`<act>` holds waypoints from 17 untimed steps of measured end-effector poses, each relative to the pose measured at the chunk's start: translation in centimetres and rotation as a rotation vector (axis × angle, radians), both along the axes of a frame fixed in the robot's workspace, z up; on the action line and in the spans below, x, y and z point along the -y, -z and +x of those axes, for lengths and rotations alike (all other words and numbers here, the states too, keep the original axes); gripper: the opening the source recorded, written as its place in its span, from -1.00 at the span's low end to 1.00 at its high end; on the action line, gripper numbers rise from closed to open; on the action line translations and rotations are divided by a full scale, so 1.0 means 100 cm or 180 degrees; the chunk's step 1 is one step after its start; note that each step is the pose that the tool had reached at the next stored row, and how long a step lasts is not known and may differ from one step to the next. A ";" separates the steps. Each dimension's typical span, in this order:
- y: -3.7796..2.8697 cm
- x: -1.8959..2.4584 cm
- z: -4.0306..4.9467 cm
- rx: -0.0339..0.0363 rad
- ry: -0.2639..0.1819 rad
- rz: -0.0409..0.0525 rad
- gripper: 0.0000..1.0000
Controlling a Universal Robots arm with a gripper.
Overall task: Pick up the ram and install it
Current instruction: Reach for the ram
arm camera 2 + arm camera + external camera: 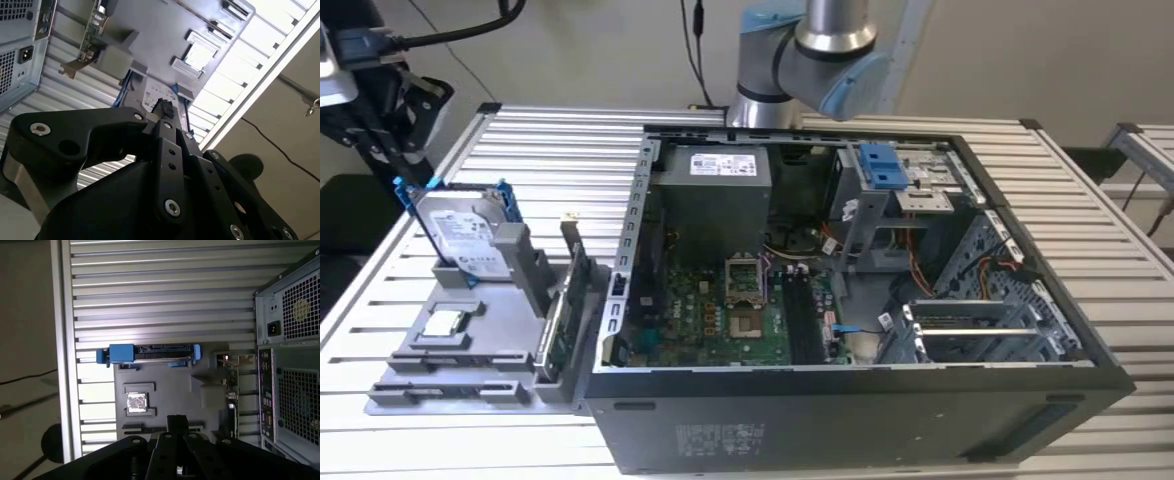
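Gripper (164, 107) links, close to the lens in both wrist views, converge on one tip w/ no gap showing: clenched, nothing in it. Ram (582, 272): appears as a dark thin stick on edge in the grey fixture (454, 392), at the front, w/ green card (556, 325) btw. it and case (854, 430); not gripped, well apart from the tip. Card stands just beside it. Further back on the fixture: HDD (464, 238) upright w/ blue rails, CPU (444, 322) lying flat. Gripper hangs over the fixture's HDD end, at the exterior view's left. Case is open; mobo slots (797, 318) look vacant. Step (judged): approach for pick-up, grasp not yet made, install untouched. Next move calls for parted jaws, a shift across the fixture to the ram, and jaws squared on its flat faces. Card close by leaves little room.
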State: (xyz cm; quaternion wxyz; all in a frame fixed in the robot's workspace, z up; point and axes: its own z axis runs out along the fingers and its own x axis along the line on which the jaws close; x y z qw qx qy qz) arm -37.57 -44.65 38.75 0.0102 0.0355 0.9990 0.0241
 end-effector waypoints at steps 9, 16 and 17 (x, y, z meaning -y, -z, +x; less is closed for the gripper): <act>0.0005 0.0004 -0.0104 0.0000 0.0000 0.0000 -0.79; 0.0006 0.0012 -0.0107 0.0000 0.0000 0.0000 -0.79; 0.0007 0.0019 -0.0107 0.0000 0.0000 0.0000 -0.79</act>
